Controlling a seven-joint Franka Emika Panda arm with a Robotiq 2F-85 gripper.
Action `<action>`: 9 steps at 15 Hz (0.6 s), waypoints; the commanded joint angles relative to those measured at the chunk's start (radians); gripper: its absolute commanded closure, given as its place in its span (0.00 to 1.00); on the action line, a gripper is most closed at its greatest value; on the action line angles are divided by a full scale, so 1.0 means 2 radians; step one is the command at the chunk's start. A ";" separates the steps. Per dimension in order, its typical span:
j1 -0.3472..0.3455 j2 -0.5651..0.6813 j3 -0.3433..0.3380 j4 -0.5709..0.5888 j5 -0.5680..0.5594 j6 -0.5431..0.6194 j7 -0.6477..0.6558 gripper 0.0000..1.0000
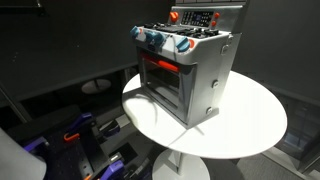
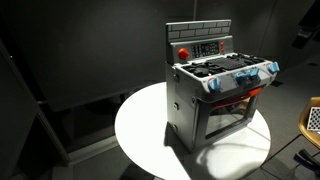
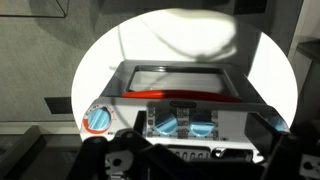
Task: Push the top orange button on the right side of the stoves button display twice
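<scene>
A grey toy stove (image 1: 195,70) (image 2: 215,95) stands on a round white table (image 1: 250,125) (image 2: 140,125). Its upright back panel carries the button display (image 1: 197,17) (image 2: 207,47), with a big red button on one side and small orange buttons (image 2: 222,45) on the other. In the wrist view I look down on the stove: oven door with red handle (image 3: 185,95), blue knobs (image 3: 170,123), and the stovetop low in the frame (image 3: 190,155). My gripper (image 3: 192,160) is open, its dark fingers spread wide on either side, above the stove and touching nothing. The gripper shows in part at the edge of one exterior view.
The white table's rim (image 3: 90,70) rings the stove, with dark floor around it. Dark equipment with blue and orange parts (image 1: 80,135) lies low beside the table. A dark object (image 2: 305,35) hangs at the frame edge.
</scene>
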 commanded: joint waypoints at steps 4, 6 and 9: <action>-0.042 0.084 -0.006 0.057 -0.027 0.080 0.054 0.00; -0.054 0.107 -0.005 0.068 -0.038 0.106 0.076 0.00; -0.069 0.142 -0.004 0.084 -0.060 0.143 0.110 0.00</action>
